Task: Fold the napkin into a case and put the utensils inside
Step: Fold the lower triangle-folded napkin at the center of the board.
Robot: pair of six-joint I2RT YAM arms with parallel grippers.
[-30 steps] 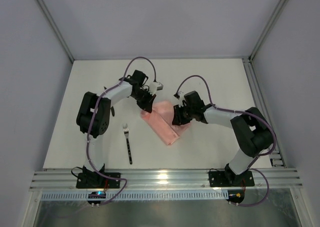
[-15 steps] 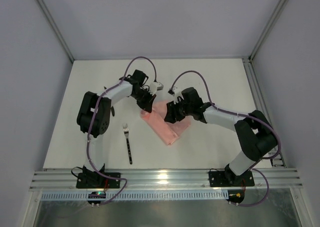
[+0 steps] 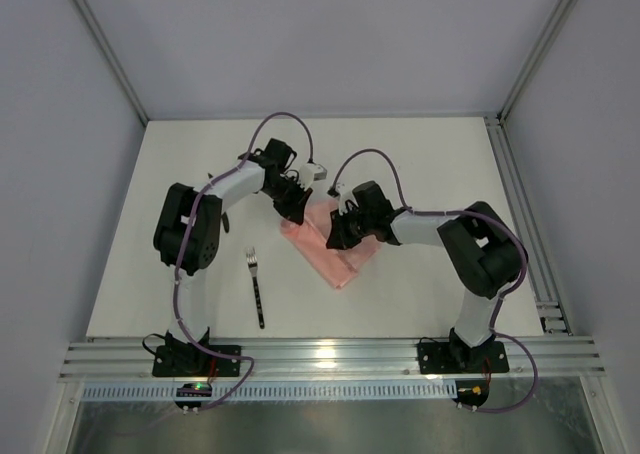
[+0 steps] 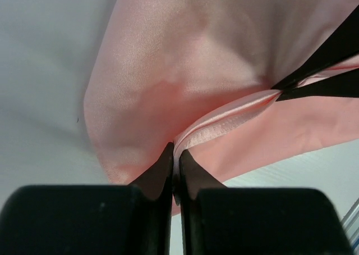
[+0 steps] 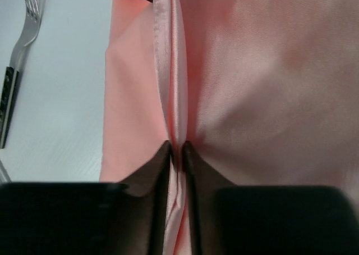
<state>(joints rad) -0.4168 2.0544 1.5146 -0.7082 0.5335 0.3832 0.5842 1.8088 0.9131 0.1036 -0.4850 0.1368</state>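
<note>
The pale-pink napkin (image 3: 338, 259) lies folded into an oblong, slanted across the middle of the table; I cannot tell whether it forms a case. My left gripper (image 3: 296, 212) is at its far left corner, shut on a hemmed fold (image 4: 224, 123). My right gripper (image 3: 336, 236) sits over the napkin's middle, shut on the same raised hem (image 5: 175, 92). Both pairs of fingertips (image 4: 162, 165) (image 5: 160, 159) pinch cloth between them. Of the utensils, a dark-handled fork (image 3: 256, 286) lies to the left, tines away from me, with another dark utensil partly hidden under my left arm, and shows again as the fork (image 5: 19, 47) in the right wrist view.
Grey walls close in the white table (image 3: 420, 164) on three sides. A ribbed metal rail (image 3: 330, 359) runs along the near edge by both arm bases. Purple cables (image 3: 285, 122) loop above each wrist.
My right gripper has slid left along the napkin toward the left gripper, opened briefly, and shut again on the hem. The left gripper and the fork have stayed put.
</note>
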